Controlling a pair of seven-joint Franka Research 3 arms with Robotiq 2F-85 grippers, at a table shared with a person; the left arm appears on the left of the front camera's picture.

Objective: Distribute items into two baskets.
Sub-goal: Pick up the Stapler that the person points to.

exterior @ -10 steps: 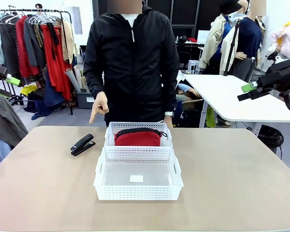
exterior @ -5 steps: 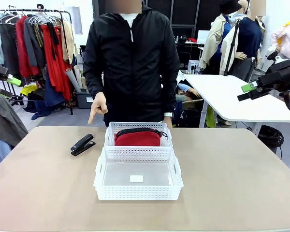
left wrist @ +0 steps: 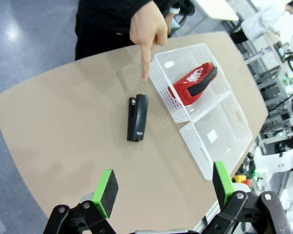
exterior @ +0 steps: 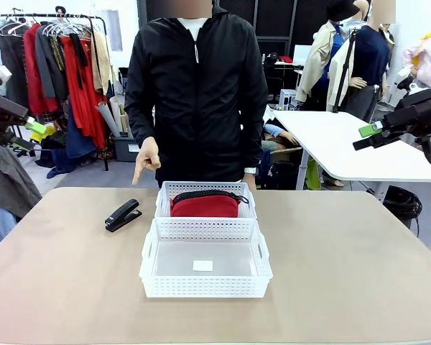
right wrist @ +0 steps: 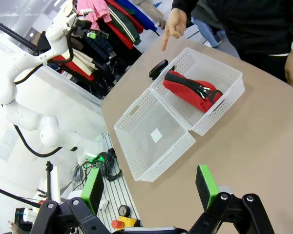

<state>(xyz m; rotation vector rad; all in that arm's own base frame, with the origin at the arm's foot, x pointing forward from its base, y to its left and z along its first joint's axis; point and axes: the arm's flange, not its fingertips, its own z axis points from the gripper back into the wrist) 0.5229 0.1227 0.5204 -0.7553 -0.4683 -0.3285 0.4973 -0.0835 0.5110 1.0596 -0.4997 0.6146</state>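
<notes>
A red pouch (exterior: 205, 205) lies in the far basket (exterior: 164, 198), right in front of the person. The near basket (exterior: 201, 287) touches it and holds nothing but a small label. A black stapler (exterior: 122, 215) lies on the table left of the baskets, and the person's hand (exterior: 147, 158) points a finger down at it. My left gripper (exterior: 18, 122) hangs open high off the table's left end. My right gripper (exterior: 373, 135) is open high at the right. The left wrist view looks past open jaws (left wrist: 164, 183) at the stapler (left wrist: 137, 117) and pouch (left wrist: 195, 84).
The tan table (exterior: 345, 273) has free room on both sides of the baskets. A clothes rack (exterior: 57, 65) stands behind on the left and a white table (exterior: 345, 136) behind on the right. The right wrist view shows the baskets (right wrist: 158, 156) below my open right gripper (right wrist: 149, 187).
My left gripper has shifted slightly right and down at the picture's left edge. The person's hand, the stapler, the baskets and my right gripper have not moved.
</notes>
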